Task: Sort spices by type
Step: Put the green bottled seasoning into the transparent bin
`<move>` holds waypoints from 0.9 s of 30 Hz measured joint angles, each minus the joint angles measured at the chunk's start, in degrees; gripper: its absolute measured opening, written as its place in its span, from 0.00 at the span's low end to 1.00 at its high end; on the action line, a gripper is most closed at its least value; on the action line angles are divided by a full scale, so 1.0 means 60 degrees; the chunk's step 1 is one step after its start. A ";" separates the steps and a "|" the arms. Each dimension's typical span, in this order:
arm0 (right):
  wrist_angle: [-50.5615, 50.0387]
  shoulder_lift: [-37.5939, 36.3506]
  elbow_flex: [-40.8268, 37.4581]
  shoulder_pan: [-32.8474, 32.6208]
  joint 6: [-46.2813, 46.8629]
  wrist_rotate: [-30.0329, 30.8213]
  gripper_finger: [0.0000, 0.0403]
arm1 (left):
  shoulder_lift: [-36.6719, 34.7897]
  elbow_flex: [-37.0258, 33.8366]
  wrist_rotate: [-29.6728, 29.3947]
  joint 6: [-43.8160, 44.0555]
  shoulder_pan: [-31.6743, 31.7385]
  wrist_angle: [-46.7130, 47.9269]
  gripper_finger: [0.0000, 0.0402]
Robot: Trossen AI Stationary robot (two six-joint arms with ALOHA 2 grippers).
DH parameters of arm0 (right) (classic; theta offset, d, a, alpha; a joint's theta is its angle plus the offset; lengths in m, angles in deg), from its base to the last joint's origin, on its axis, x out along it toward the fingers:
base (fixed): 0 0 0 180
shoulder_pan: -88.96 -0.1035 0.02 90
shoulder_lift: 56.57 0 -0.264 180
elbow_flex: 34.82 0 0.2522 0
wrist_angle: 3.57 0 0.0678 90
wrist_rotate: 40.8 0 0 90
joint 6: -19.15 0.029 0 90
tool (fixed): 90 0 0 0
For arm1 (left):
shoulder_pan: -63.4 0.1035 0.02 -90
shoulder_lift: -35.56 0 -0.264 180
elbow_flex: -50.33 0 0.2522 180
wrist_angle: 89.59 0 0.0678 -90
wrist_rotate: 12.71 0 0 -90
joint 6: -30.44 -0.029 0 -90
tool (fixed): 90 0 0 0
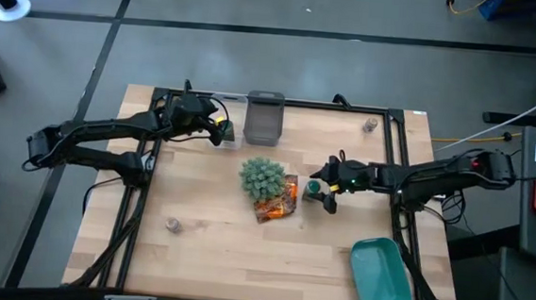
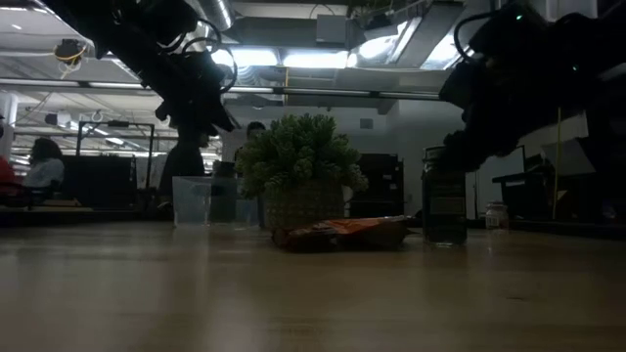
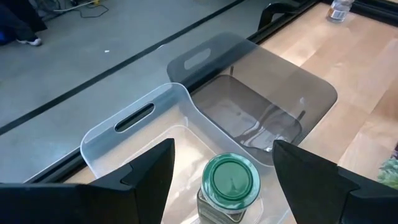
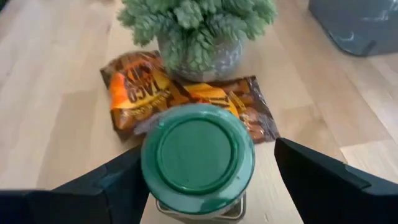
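Observation:
A green-lidded spice jar (image 3: 231,185) stands upright on the floor of the clear bin (image 3: 134,134). My left gripper (image 3: 222,152) hovers over it, open, one finger on each side and apart from it. A second green-lidded jar (image 4: 198,158) stands upright on the table (image 2: 445,205) next to the orange snack packet (image 4: 146,87). My right gripper (image 4: 205,171) is open around it, with one finger close to the lid and the other clearly apart. Two grey-brown jars stand alone, one near the far right corner (image 1: 371,126) and one at the near left (image 1: 173,224).
A smoky grey bin (image 1: 264,118) stands beside the clear bin at the far edge. The spiky green potted plant sits mid-table by the snack packet (image 1: 278,203). A teal tray (image 1: 379,273) lies at the near right corner. Bare wood shows along the near edge.

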 joint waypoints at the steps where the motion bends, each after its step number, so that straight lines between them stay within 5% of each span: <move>1: 0.0028 0.0053 0.0000 0.0000 0.0000 0.0009 0.80 | 0.0000 0.0000 -0.0004 0.0004 0.0000 -0.0002 0.64; 5: 0.0126 0.0091 0.0000 0.0000 -0.0004 0.0011 0.75 | 0.0004 0.0000 -0.0003 0.0005 0.0000 -0.0004 0.64; 12: 0.1022 0.0091 -0.0004 0.0004 -0.0098 0.0025 0.51 | 0.0004 0.0000 -0.0004 0.0009 0.0000 -0.0007 0.64; 20: 0.3695 0.0089 0.0019 0.0004 -0.1209 0.0811 0.51 | 0.0004 0.0000 -0.0004 0.0287 0.0000 -0.0007 0.64; 27: 0.3723 0.0243 0.1311 0.0135 -0.2651 0.1052 0.51 | 0.0004 0.0000 -0.0004 0.0296 -0.0002 -0.0234 0.64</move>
